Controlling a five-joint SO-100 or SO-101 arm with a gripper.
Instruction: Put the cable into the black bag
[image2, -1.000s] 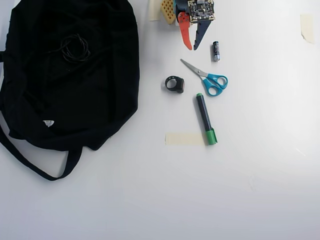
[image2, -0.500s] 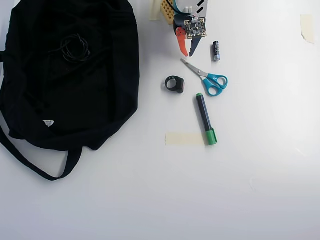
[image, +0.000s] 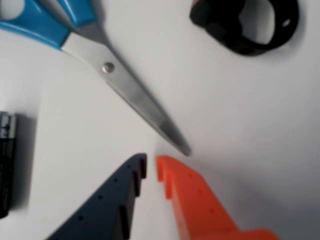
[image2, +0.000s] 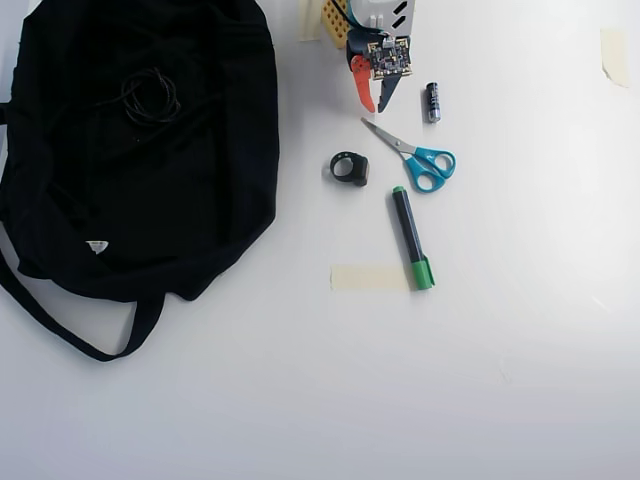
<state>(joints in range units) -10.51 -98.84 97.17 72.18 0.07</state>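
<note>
The black bag (image2: 200, 200) lies flat at the left of the white table in the overhead view. The cable (image2: 150, 97), a thin black coil, rests on top of the bag near its upper part. My gripper (image2: 376, 107) is at the top centre, well to the right of the bag. It is shut and empty, with only a thin slit between the orange and dark fingers. In the wrist view the gripper (image: 151, 162) hovers just short of the scissors' tip. Neither bag nor cable shows in the wrist view.
Blue-handled scissors (image2: 415, 155) (image: 100, 65), a battery (image2: 432, 102) (image: 6, 165), a black ring-shaped strap (image2: 350, 168) (image: 247, 25) and a green-capped marker (image2: 410, 235) lie below and right of the gripper. A strip of tape (image2: 368, 277) lies beside the marker's cap.
</note>
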